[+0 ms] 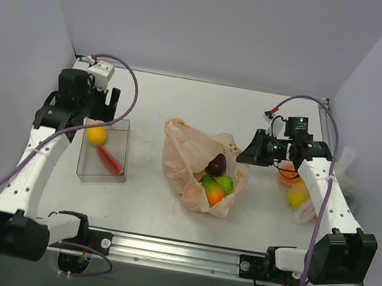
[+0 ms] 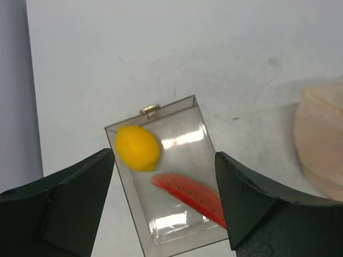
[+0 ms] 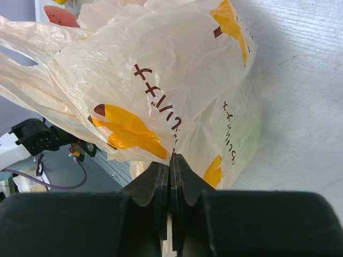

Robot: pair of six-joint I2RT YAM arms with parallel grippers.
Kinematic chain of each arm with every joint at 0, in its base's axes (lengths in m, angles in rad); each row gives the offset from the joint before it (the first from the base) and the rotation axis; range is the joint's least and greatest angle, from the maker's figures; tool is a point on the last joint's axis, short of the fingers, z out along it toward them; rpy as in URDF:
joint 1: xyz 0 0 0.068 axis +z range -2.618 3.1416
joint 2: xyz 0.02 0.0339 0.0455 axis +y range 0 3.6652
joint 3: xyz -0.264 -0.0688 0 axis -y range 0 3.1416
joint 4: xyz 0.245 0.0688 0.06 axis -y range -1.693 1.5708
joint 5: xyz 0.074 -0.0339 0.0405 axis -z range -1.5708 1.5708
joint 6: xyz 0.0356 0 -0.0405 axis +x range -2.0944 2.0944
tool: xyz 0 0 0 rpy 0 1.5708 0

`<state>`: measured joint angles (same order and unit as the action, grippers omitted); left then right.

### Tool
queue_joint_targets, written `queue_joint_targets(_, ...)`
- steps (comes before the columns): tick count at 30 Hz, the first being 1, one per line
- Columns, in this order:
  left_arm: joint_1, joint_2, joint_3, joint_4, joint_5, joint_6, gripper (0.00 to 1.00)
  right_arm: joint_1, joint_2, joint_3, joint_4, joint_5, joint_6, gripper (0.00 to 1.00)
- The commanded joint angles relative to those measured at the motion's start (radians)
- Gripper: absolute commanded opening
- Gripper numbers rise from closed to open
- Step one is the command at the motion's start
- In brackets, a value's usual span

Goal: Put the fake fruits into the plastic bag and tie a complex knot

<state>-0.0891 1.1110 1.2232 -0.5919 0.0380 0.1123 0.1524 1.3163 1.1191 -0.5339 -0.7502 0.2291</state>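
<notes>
Top external: I look down from above on the whole tabletop [image 1: 143, 208].
Left wrist: I look down on the tray [image 2: 177, 227], which also sits left in the top view.
Right wrist: I'm close against the plastic bag [image 3: 161, 80].

The left arm [image 1: 34, 161] rises along the left edge of the top view, bent at the elbow. Its left gripper [image 2: 166, 198] points downward, jaws spread wide with nothing between them. The right arm [image 1: 331, 203] climbs the right side and bends inward toward centre frame. The right gripper [image 3: 170, 160] slants downward, jaws pressed together on a fold of the plastic bag [image 3: 161, 64].
</notes>
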Motion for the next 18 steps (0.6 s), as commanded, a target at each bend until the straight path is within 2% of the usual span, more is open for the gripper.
queue_joint_targets(1,0.064,0.099,-0.013,-0.143,-0.062,0.066,0.86,0.007,-0.042,-0.016,-0.005,0.017,-0.028,0.0)
queue_joint_targets(10,0.112,0.283,-0.005,-0.129,-0.173,-0.239,0.82,0.009,-0.051,-0.033,-0.005,0.026,-0.039,0.0)
queue_joint_targets(15,0.114,0.384,-0.004,-0.111,-0.281,-0.342,0.77,0.009,-0.051,-0.033,-0.005,0.028,-0.043,0.0)
queue_joint_targets(18,0.114,0.432,-0.007,-0.108,-0.299,-0.385,0.76,0.009,-0.052,-0.033,-0.006,0.029,-0.048,0.0)
